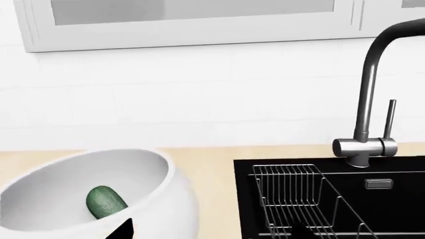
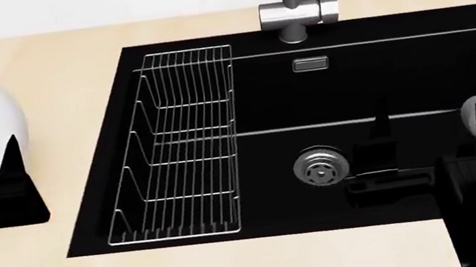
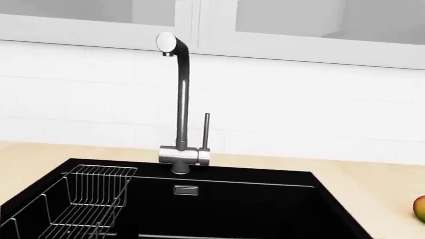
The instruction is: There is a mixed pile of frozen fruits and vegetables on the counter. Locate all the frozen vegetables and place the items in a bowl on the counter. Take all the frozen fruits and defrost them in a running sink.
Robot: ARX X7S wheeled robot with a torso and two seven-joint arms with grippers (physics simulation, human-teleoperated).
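Observation:
The white bowl [image 1: 159, 199] stands on the beige counter [image 1: 212, 169] left of the black sink [image 2: 379, 80]. The dark green zucchini [image 1: 105, 201] lies inside the bowl. My left gripper [image 1: 211, 231] is beside the bowl's sink-side wall, its dark fingertips [image 1: 123, 229] wide apart with nothing between them; it also shows in the head view [image 2: 5, 185]. My right gripper [image 2: 379, 156] hangs over the basin near the steel drain [image 2: 321, 167], black against black. A mango [image 3: 419, 209] lies on the counter right of the sink. The sweet potato and whitish fruit are out of view.
A wire rack [image 2: 184, 147] fills the sink's left part. The steel faucet [image 2: 300, 8] rises behind the basin, with its lever upright; no water shows at the spout [image 3: 166, 42]. White tiled wall and cabinets stand behind the counter.

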